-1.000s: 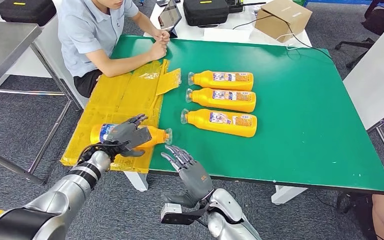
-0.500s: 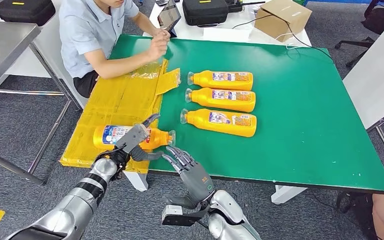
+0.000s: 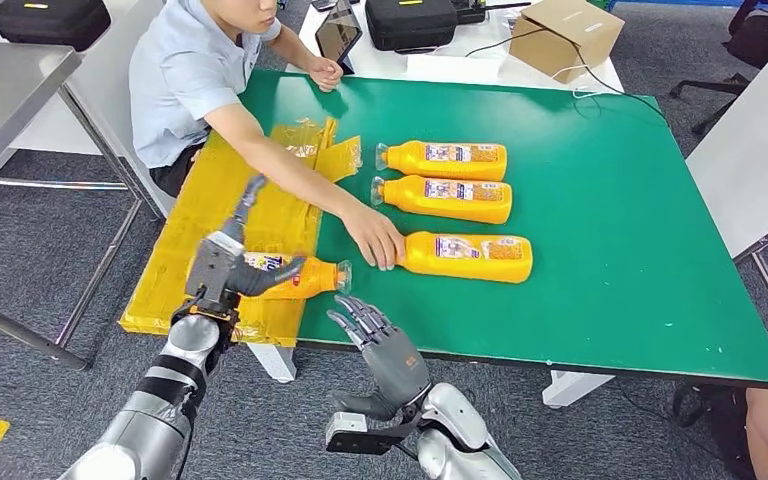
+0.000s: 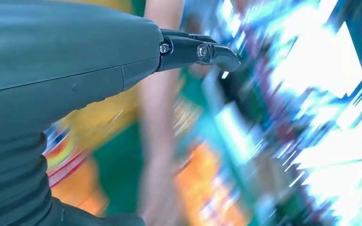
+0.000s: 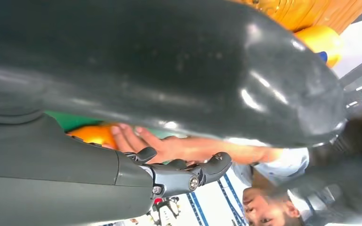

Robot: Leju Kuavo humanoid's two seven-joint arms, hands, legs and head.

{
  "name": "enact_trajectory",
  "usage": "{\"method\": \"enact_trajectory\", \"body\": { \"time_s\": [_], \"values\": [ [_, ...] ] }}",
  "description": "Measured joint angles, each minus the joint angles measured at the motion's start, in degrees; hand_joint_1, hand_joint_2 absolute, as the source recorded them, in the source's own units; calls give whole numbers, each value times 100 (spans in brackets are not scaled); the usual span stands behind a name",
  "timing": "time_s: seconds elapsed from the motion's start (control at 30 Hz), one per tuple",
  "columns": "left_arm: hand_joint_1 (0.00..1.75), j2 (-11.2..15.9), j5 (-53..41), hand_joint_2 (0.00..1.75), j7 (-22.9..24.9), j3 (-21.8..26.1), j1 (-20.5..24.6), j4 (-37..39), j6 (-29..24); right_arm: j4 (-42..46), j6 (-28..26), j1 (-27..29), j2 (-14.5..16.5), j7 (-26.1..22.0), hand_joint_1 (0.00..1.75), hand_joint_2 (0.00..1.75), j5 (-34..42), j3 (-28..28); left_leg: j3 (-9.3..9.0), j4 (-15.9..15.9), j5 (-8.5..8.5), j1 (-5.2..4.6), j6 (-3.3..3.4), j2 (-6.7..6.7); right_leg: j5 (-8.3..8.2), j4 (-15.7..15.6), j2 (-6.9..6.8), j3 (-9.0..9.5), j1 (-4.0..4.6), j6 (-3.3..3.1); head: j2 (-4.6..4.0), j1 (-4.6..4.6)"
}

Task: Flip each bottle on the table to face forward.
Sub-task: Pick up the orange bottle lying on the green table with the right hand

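Observation:
Several orange bottles lie on their sides on the green table [image 3: 610, 250]. One bottle [image 3: 305, 277] lies on the yellow sheet [image 3: 230, 200] near the front edge, label up, cap to the right. My left hand [image 3: 218, 268] stands over its base end, fingers spread and pointing up, thumb stretched above the bottle. My right hand [image 3: 385, 345] hangs open at the table's front edge, just below that bottle's cap. A person's hand [image 3: 375, 240] rests on the neck of the nearest row bottle [image 3: 470, 257]. Two more bottles [image 3: 445, 198] [image 3: 445, 160] lie behind it.
The person sits at the far left corner, an arm stretched across the yellow sheet. A cardboard box [image 3: 565, 35], black cases [image 3: 410, 20] and a tablet [image 3: 340, 30] stand beyond the table. A grey table [image 3: 0, 90] stands at the left.
My left hand has risen above the bottle and lifted its fingers upward. The person has reached across and slid the nearest row bottle to the right. My right hand has barely moved.

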State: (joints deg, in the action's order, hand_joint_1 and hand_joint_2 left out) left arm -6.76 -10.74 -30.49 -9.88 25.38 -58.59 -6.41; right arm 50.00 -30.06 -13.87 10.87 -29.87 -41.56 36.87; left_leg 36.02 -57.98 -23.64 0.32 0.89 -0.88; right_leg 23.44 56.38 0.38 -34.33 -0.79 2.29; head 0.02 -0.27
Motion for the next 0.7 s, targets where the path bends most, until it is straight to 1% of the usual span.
{"method": "enact_trajectory", "body": {
  "time_s": [0.07,0.2,0.27,0.33,0.4,0.5,0.6,0.7],
  "values": [
    [0,-34,460,175,-23,68,-140,-505,-156,38,-41,41,-6,-1,0,0,3,4,1,0,-1,0,0,-1,0,0,0,-1,0,0,0,-1],
    [0,-125,1456,175,85,247,-410,-1337,-181,281,-328,185,-52,-76,0,0,12,7,2,0,-2,0,0,1,2,-1,1,-4,1,-1,0,1],
    [0,-152,1811,175,190,313,-576,-1662,-194,537,-572,298,-118,72,0,87,-189,-12,2,0,-3,0,0,1,2,-2,1,-4,0,-1,0,1],
    [0,-164,1842,175,242,352,-814,-1976,-371,872,-802,442,-227,508,0,175,-679,-109,2,0,-4,0,0,1,3,-2,0,-4,0,-1,0,0],
    [0,-172,1514,175,247,366,-1141,-2303,-750,1261,-877,605,-373,1091,0,175,-1268,-369,3,0,-5,-3,2,1,3,-4,1,-4,-2,-1,0,-1],
    [0,-187,981,175,228,371,-1689,-2734,-1150,1766,-595,726,-648,1835,0,175,-1965,-955,6,0,-9,-7,6,1,4,-9,0,-4,-7,1,0,-1],
    [0,-223,700,175,193,368,-2131,-3050,-1297,2017,-141,686,-903,2200,0,175,-2483,-1509,6,0,-11,-11,10,0,3,-11,0,-3,-12,3,0,1],
    [0,-249,419,175,265,375,-2363,-3242,-1496,2089,154,633,-1060,2377,0,175,-2746,-1849,6,0,-11,-12,11,-1,1,-11,0,-2,-12,5,0,0]
  ]
}}
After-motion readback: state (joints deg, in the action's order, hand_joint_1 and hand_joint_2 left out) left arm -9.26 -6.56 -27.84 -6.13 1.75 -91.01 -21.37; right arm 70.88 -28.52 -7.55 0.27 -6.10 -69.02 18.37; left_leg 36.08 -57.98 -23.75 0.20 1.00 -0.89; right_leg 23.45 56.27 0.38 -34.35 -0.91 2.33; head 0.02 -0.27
